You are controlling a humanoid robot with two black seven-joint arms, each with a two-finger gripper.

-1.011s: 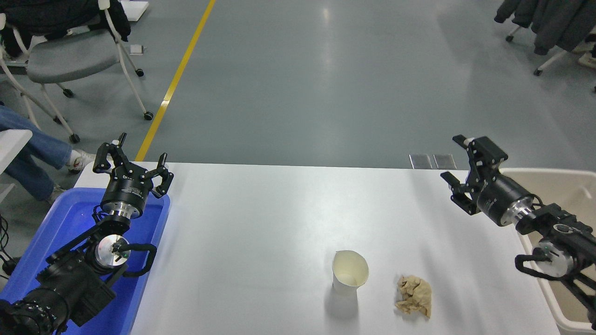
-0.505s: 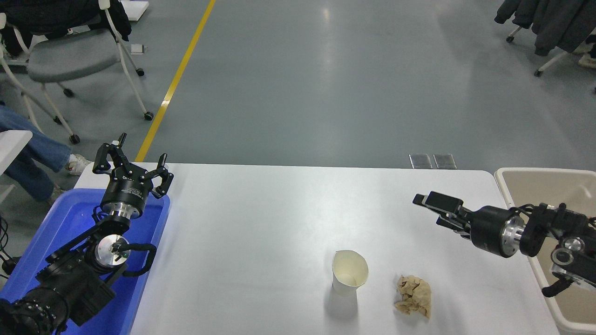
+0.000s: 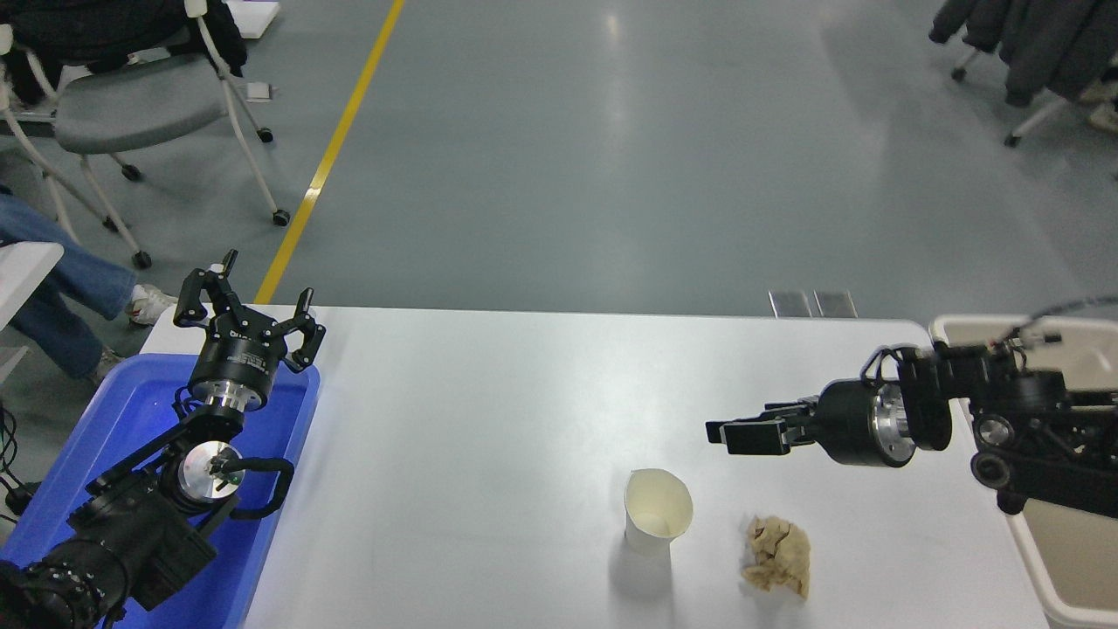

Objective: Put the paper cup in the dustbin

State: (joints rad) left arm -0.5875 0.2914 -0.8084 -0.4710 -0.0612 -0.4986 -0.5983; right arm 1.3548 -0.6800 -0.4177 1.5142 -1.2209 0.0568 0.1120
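The paper cup (image 3: 658, 521) stands upright on the white tabletop (image 3: 489, 419), near the front edge and right of the middle, its cream inside open to the camera. Just to its right, apart from it, lies a crumpled tan paper ball (image 3: 776, 556). The right hand (image 3: 742, 433) comes in from the right edge and points leftward across the tabletop; it hangs above and slightly to the right of the cup, near it but not touching, with a clear strip of tabletop showing between its tips and the cup's rim. Seen side-on, its fingers lie close together in a flat line, and whether they are spread or pressed together cannot be told. It holds nothing. Behind that arm, off the right end of the tabletop, stands the beige dustbin (image 3: 952, 326), partly hidden by the arm. The left hand (image 3: 247, 308) is parked at the lower left over a blue tub (image 3: 293, 419), its fingers spread and empty, well apart from the cup.
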